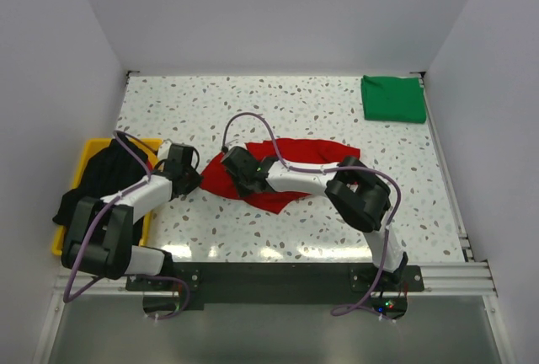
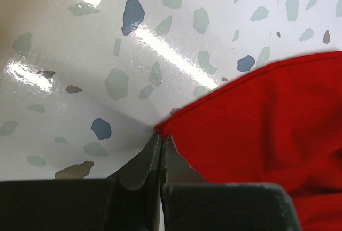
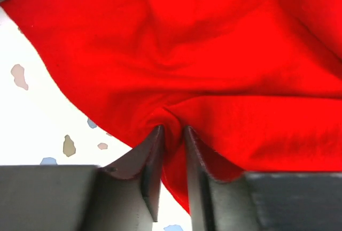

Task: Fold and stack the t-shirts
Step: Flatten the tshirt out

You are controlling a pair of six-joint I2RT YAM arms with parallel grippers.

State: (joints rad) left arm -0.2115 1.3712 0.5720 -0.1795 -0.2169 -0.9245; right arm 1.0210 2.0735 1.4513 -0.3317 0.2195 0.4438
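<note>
The red t-shirt (image 1: 290,170) lies crumpled on the speckled table, mid-way between the arms. My left gripper (image 1: 193,180) is at its left edge. In the left wrist view that gripper (image 2: 162,136) is shut, its tips pinching the very corner of the red t-shirt (image 2: 256,124). My right gripper (image 1: 238,170) is on the shirt's left part. In the right wrist view it (image 3: 172,129) is closing on a puckered fold of red t-shirt (image 3: 214,54). A folded green t-shirt (image 1: 393,99) lies at the back right. A black t-shirt (image 1: 101,180) is heaped in the bin at the left.
A yellow bin (image 1: 88,147) stands at the table's left edge and holds the black cloth, which spills over its left side. White walls close in the table on three sides. Bare speckled tabletop (image 1: 278,103) shows behind the red shirt.
</note>
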